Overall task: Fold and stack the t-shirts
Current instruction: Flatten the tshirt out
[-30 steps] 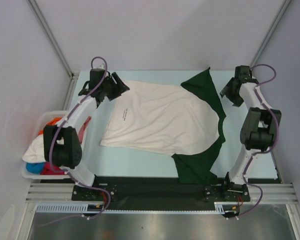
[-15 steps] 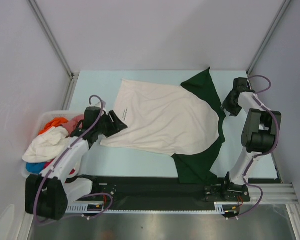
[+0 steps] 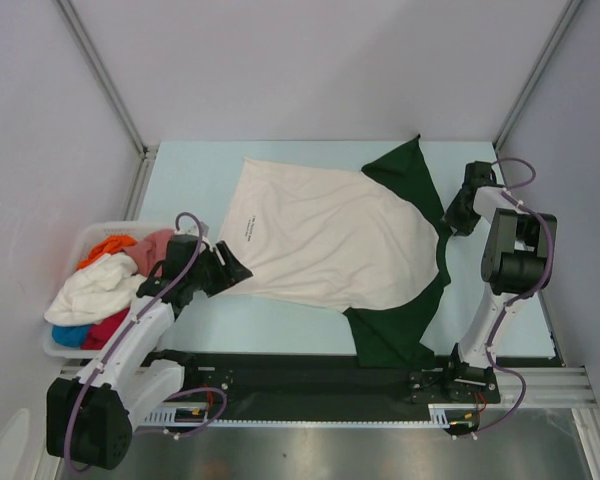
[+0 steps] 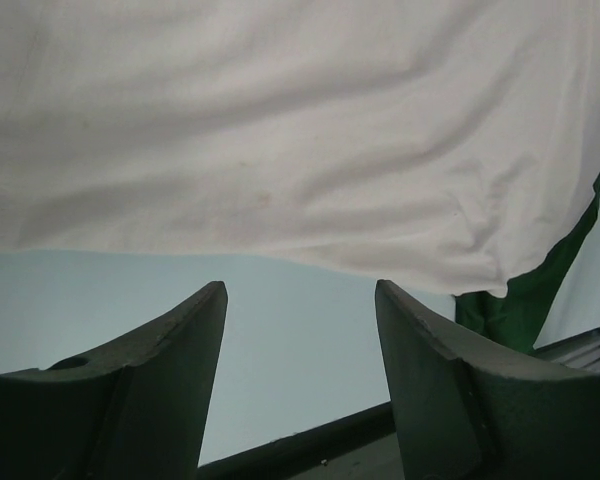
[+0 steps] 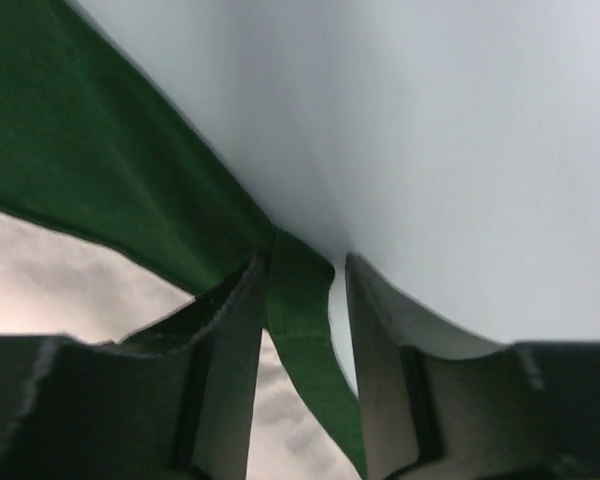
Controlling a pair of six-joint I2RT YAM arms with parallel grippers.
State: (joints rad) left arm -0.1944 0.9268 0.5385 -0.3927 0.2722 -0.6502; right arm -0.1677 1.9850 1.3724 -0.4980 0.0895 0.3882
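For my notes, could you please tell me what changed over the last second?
The left gripper swung from the far hem corner of the t-shirt to the near one, jaws open. The right gripper moved onto the green collar, jaws straddling it. The t-shirt stayed flat.

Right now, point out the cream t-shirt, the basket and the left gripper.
cream t-shirt (image 3: 330,235), top view, middle of body.
basket (image 3: 50,347), top view, near-left rim.
left gripper (image 4: 300,295), left wrist view, between its fingertips.
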